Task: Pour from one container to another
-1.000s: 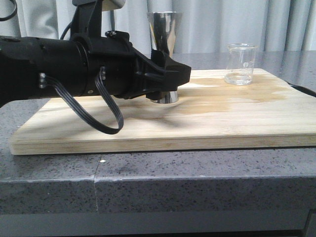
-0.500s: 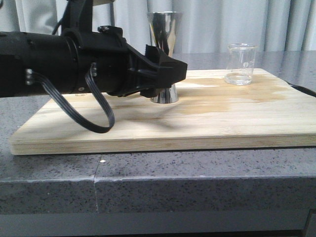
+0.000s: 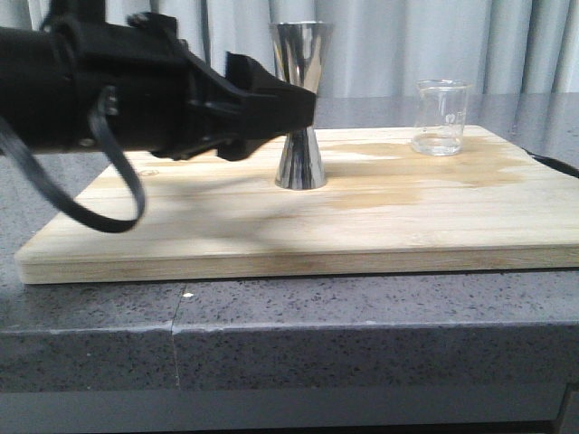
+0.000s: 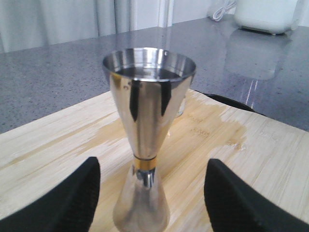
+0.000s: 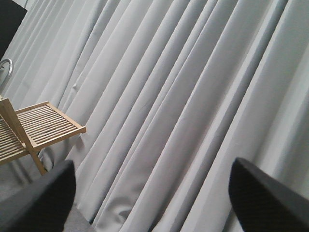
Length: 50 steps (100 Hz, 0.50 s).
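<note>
The left pincer (image 4: 152,193) is open, its jaws flanking the jigger (image 4: 147,140) without touching; the jigger stands upright on the board, the beaker (image 3: 441,117) well beyond it.

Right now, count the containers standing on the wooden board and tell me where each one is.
2. The steel jigger stands upright near the board's middle, just ahead of the open left gripper. The glass beaker stands near the far right corner. None looks hidden.
</note>
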{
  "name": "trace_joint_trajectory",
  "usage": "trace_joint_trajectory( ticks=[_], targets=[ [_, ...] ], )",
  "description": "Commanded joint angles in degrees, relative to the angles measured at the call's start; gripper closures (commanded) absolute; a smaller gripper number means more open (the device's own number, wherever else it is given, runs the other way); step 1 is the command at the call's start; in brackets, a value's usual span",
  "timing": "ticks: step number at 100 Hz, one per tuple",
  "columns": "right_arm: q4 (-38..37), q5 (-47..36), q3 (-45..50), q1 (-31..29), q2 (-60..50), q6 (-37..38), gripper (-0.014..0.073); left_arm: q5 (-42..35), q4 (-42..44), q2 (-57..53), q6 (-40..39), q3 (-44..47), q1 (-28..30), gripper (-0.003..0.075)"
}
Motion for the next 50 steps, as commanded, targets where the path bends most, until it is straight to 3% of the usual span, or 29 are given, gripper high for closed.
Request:
trace_joint_trajectory(
  ticks=[1, 26, 50],
  targets=[
    [2.9, 0.2, -1.9, -0.3, -1.5, -0.1, 0.0011, -1.6, -0.6, -6.0, -0.1, 0.5, 0.3, 0.0286],
    [5.8, 18.4, -1.9, -2.3, -3.2, -0.1, 0.0012, 5.8, -1.4, -22.8, 0.9, 1.9, 3.5, 0.0287],
    [8.0, 41.5, -1.9, -4.4, -14.8, -0.1, 0.0012, 17.0, -4.1, -46.7, 0.9, 1.9, 16.5, 0.0290]
  ],
)
